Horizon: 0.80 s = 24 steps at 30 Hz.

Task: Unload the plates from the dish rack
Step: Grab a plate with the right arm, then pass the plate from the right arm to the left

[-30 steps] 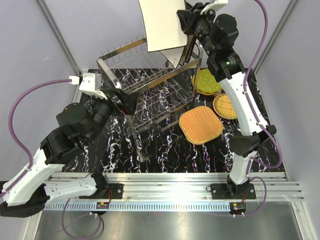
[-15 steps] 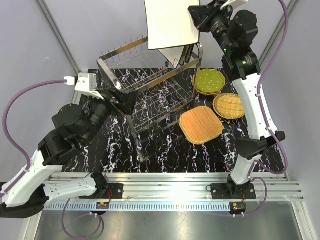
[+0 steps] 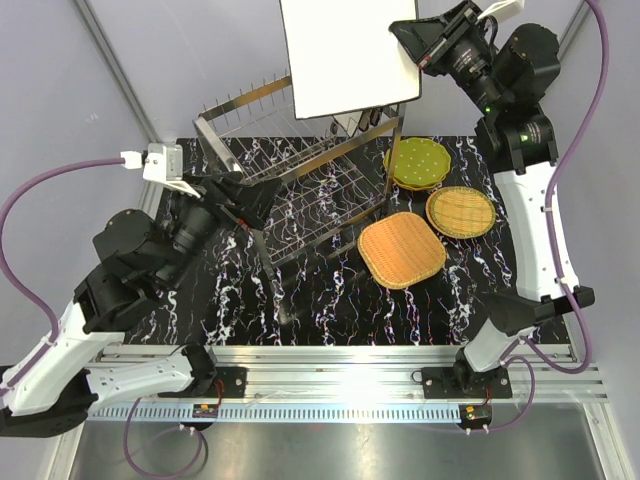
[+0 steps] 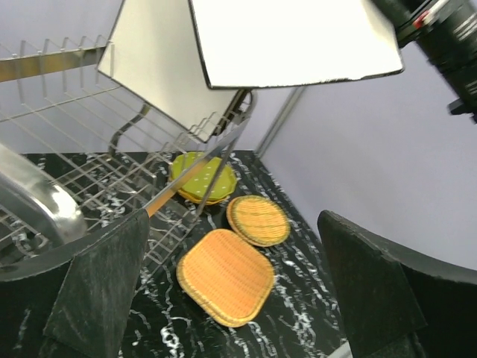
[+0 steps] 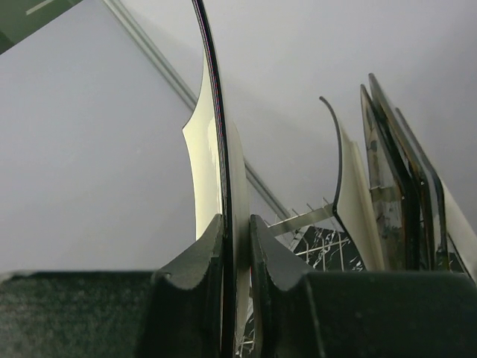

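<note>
High above the dish rack (image 3: 300, 185), a cream square plate (image 3: 345, 50) hangs on edge, its right rim pinched tight in the right gripper (image 3: 408, 58), clear of the prongs for carrying away. The left gripper (image 3: 240, 200), spread wide and empty, sits by the rack's corner, probably to steady it.

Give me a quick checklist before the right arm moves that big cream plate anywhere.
1. Grip: right gripper shut on the cream plate at its edge: ok.
2. Held plate above the dish rack prongs: ok.
3. Bare table in front of the square woven plate for setting down: ok.
4. Rack held steady: not ok, left gripper is open at the frame.
5. Second cream plate seated firmly in the rack: cannot tell.
</note>
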Available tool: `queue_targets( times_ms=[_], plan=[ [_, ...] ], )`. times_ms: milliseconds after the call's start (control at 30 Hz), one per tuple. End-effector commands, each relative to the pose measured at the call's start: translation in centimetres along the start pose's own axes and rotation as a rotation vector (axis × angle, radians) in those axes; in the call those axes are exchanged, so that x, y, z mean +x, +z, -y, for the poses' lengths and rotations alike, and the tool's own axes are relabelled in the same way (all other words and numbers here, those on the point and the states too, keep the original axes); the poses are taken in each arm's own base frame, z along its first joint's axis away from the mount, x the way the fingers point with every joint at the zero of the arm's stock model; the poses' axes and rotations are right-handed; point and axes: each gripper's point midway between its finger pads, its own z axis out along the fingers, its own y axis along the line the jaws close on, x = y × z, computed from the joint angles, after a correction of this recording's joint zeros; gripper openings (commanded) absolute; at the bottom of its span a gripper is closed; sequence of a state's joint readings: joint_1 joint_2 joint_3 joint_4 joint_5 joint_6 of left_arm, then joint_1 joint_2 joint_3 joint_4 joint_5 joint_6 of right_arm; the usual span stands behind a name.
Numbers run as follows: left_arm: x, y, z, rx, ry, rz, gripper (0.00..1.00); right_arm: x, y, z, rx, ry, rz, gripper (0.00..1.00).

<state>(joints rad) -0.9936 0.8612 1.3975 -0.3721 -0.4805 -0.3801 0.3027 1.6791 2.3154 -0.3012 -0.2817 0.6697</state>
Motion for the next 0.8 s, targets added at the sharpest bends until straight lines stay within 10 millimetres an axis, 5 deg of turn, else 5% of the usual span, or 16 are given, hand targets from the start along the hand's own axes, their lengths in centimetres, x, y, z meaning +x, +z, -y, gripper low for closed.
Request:
queue_targets(
  times_ms=[0,433,767],
  plan=[
    [-2.5,-0.5,1.9,0.093,-0.102,0.075,0.99,-6.2,-5.0,-9.2,-0.241,0.018,0.133,0.00],
    [-2.3,-0.8,4.5,0.231,-0.237,0.065,0.99,-2.9,-9.0,-8.7,-0.251,0.079,-0.042,0.00],
    [-0.6,0.9,5.8,0.325,-0.445,-0.022,0.99,-1.8,-11.4,-9.1,-0.258,0.131,-0.084,0.00]
  ],
)
